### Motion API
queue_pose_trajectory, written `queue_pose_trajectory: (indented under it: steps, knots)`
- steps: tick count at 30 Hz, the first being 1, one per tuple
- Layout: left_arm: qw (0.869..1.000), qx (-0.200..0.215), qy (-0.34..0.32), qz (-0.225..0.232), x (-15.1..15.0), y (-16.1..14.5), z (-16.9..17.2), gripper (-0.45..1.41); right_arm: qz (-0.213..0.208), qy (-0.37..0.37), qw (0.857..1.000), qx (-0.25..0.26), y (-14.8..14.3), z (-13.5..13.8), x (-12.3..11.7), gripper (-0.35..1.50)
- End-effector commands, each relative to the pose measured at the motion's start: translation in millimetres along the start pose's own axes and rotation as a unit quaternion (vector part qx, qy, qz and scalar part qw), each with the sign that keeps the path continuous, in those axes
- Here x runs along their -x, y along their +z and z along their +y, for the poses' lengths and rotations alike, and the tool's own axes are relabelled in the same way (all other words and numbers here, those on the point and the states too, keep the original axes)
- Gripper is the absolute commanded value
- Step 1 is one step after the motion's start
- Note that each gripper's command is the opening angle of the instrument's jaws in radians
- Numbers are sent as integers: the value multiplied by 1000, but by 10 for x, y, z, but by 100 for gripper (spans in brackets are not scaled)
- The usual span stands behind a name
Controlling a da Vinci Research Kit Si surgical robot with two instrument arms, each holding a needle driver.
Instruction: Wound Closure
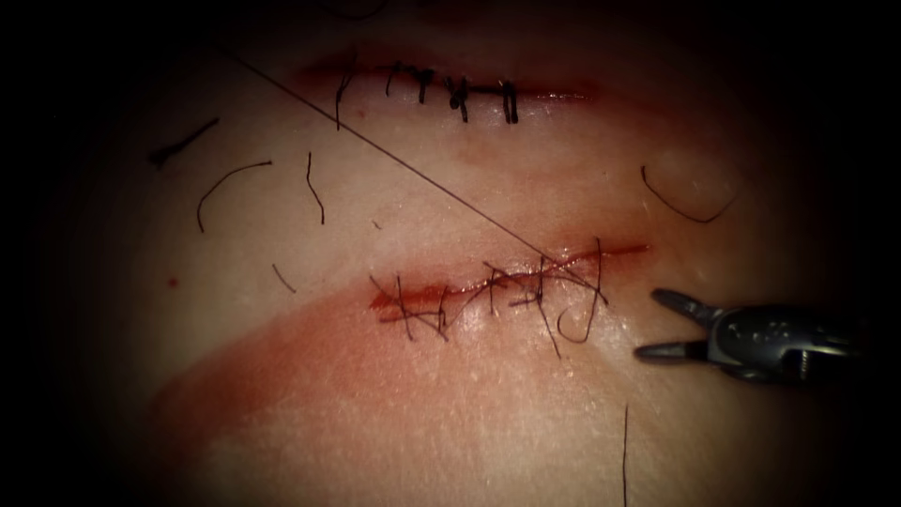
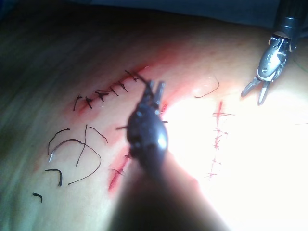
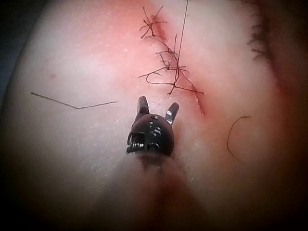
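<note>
Right of the stitched cut [image 1: 507, 282], the right tool [image 1: 657, 329] gapes empty above the tissue [image 1: 422, 422]; taut thread [image 1: 375, 145] crosses among cut thread ends [image 1: 230, 183]; the left tool's [image 2: 155, 86] grip I cannot tell.

Endoscope looks down from above and in front at the stitched cut [image 1: 497, 286]; each wrist camera peers along its shaft, close in. All three share that cut.

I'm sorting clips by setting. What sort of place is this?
Likely a suturing practice bench: a slab of tissue with stitched cuts, loose thread ends, and the right pincer open, holding nothing.
</note>
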Motion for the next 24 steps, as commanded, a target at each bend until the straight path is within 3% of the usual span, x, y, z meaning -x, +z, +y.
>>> queue_pose_trajectory:
  steps: [1,5,16,24]
  knots:
    - [1000,-1,1,-1,5,6,-2,-45,-5,4,1000,4,2,-8,6,148]
    - [1000,-6,1,-4,6,12,-1,-45,-13,12,1000,16,13,-5,-1,148]
    - [1000,-6,3,0,7,24,4,-45,-22,9,999,38,98,7,-39,148]
    - [1000,-5,4,0,5,21,7,-45,-25,-12,998,53,143,12,-40,148]
